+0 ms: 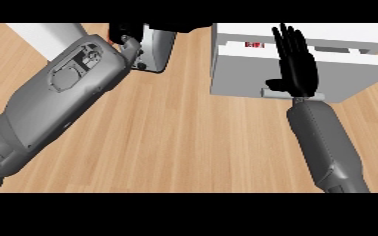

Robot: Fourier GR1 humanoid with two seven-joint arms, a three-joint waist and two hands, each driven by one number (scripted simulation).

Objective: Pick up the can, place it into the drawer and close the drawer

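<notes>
Head view. The light wooden counter [184, 140] fills the frame. At upper right stands the white box-shaped drawer unit [244, 65], its top open toward the camera, with a small red-marked object [253, 45] visible inside near the left wall. This object may be the can; its shape is too small to confirm.

The right hand [295, 62] is extended over the drawer unit with fingers straight and slightly spread, pointing away from the robot, thumb near the front edge. It grips nothing. The short grey bar-shaped handle [275, 95] on the drawer front lies just below the heel of the hand, partly hidden by the wrist. Judgement: a flat, straight-fingered hand placed against the drawer front suits pushing rather than grasping, so the step in hand is probably closing the drawer.

The left forearm [66, 95] enters from the lower left and runs diagonally to the upper edge. The left hand [127, 35] is at the top of the frame beside a grey-and-white panel-like object [156, 47]. The hand is largely cut off by the top edge of the frame; whether its fingers are spread or curled cannot be determined.

Judgement: if the red-marked object is the can, placement is complete and only closure remains.
</notes>
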